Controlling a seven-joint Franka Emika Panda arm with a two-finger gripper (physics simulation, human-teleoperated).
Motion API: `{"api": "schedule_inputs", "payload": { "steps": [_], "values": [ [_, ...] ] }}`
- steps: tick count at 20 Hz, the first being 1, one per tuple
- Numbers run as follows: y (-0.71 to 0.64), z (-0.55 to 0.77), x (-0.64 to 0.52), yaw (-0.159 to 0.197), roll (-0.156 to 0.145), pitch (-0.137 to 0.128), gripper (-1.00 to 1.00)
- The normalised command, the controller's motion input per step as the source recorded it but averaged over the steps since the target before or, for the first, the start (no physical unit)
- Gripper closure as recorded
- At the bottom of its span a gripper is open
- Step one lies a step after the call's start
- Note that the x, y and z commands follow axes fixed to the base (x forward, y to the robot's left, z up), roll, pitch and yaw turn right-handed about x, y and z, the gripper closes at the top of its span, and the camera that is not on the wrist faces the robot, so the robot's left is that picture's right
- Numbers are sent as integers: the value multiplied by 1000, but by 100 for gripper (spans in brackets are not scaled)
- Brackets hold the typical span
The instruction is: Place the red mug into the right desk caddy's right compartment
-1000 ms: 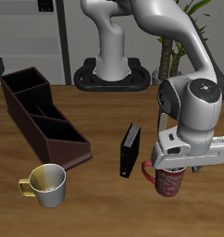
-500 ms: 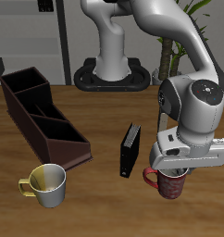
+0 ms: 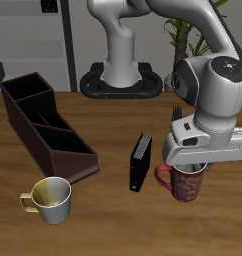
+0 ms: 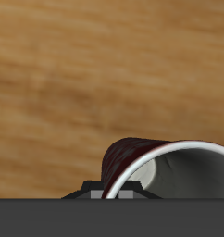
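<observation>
The red mug [image 3: 187, 185], speckled white, hangs a little above the table under my gripper [image 3: 190, 166], which is shut on its rim; its handle points toward the black binder. In the wrist view the red mug [image 4: 132, 155] shows its rim and grey inside close up, with bare wood beyond. The right desk caddy [image 3: 45, 131], a long maroon box, lies across the table from the mug. Its right compartment [image 3: 24, 91], the tall squarish end section, is the end farthest back, opposite the sloped low end.
A small black binder [image 3: 141, 161] stands upright just beside the mug. A cream-yellow mug [image 3: 49, 199] sits near the table's front edge, close to the caddy's sloped end. The robot base [image 3: 120, 80] is at the back.
The gripper has risen with the red mug, lifting it off the table and shifting slightly sideways away from the caddy.
</observation>
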Motion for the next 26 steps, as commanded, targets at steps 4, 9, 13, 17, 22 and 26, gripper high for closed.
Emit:
{"api": "schedule_inputs", "payload": {
  "steps": [4,9,13,17,22,26],
  "values": [
    [-169,534,-94,29,-12,-54,100],
    [-354,708,-174,9,-60,-67,100],
    [-348,790,-300,34,-26,-84,100],
    [-391,738,-275,14,-50,-94,100],
    [-307,503,-242,-6,-37,-56,100],
    [-209,244,-179,21,-22,-38,100]
  ]
}}
